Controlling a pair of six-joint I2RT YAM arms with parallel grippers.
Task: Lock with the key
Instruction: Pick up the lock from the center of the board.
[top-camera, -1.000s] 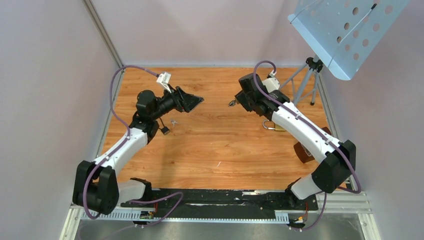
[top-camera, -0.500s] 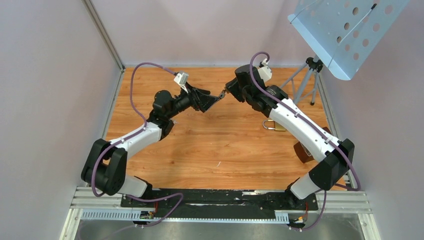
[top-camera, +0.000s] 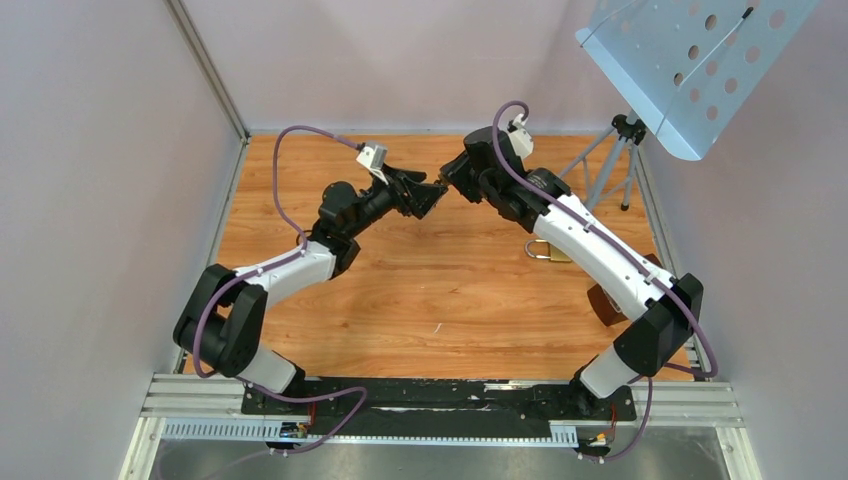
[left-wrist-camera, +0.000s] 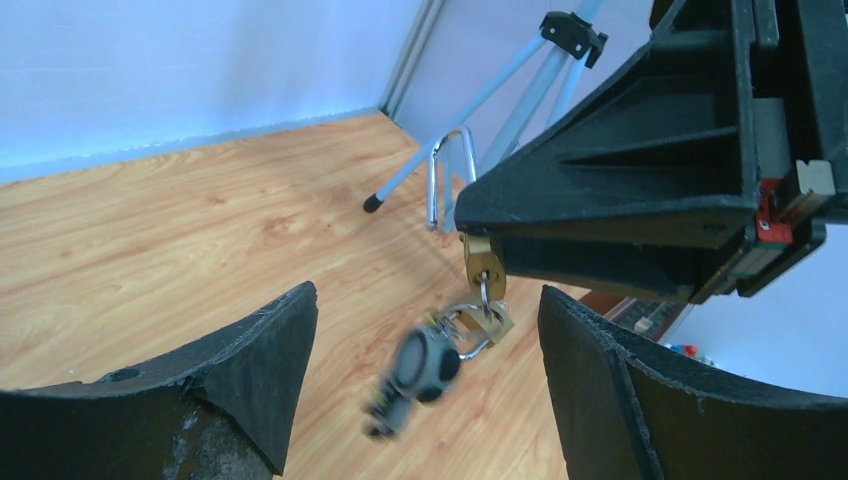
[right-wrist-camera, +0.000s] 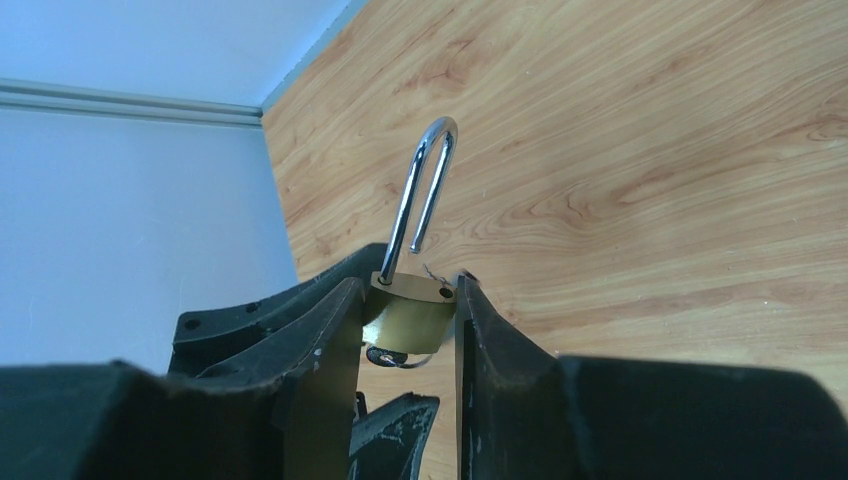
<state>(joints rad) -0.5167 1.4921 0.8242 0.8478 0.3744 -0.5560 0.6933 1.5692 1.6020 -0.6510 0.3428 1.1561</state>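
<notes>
My right gripper is shut on a brass padlock and holds it above the table. Its steel shackle stands open, one leg out of the body. A brass key sticks out of the padlock's underside. A ring with a blurred grey and black fob hangs from the key. My left gripper is open, with one finger on each side of the hanging fob and touching nothing. In the top view the left gripper and right gripper meet tip to tip at the back middle of the table.
A second brass padlock lies on the wooden table beside the right arm. A music stand's tripod stands at the back right, its perforated tray overhead. A brown object sits near the right edge.
My left arm has swung right and slightly back until its open fingers flank the hanging keys. My right gripper has moved left and back with the padlock.
</notes>
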